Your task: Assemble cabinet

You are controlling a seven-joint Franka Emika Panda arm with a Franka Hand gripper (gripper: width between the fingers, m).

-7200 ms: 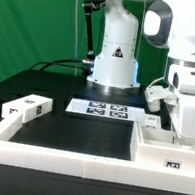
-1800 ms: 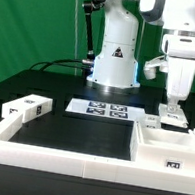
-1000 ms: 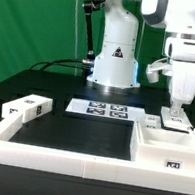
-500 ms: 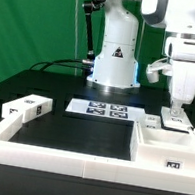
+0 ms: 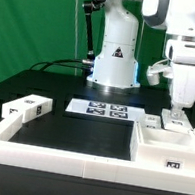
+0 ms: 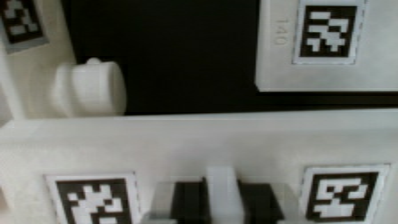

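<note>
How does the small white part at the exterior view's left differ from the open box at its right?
The small part is low; the box is larger and open-topped. The small part lies alone; the box has the tool at its back edge. Both are white with square tags.

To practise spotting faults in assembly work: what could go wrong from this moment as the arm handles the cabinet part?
1. The pincer grips only a thin ridge of the white panel, so the panel may slip or twist when lifted.
2. The round knob and another tagged piece sit close by, and a swinging panel might knock them.
</note>
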